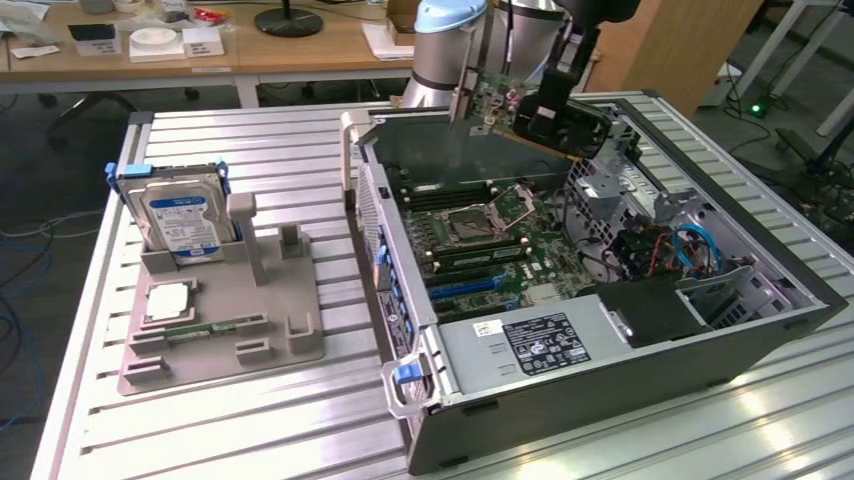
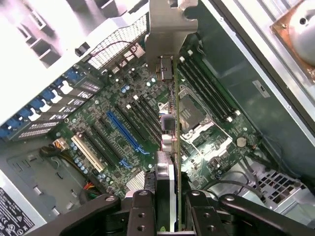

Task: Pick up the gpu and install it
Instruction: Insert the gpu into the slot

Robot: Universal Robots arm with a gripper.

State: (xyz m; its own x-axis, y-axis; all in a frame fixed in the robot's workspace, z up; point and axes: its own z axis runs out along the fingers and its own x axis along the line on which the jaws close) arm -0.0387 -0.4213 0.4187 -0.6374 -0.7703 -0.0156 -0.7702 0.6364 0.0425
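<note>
Hand [image 2: 170,204] grips the gpu [image 1: 531,112] above the computer case [image 1: 601,400]

Clamped between the matt black jaws, the gpu [image 2: 177,147] shows a green circuit-board edge and a smooth, bare silver metal bracket [image 2: 166,29] at the end away from them. Beneath the jaws the motherboard [image 2: 147,81] is matt dark green, with a glossy blue plastic slot [image 2: 127,132]. The case [image 1: 601,410] is dark grey painted sheet metal. The bench [image 1: 200,425] is ribbed, softly shining aluminium. The holder [image 1: 234,305] off to the side of the jaws looks like matt grey plastic.
</note>
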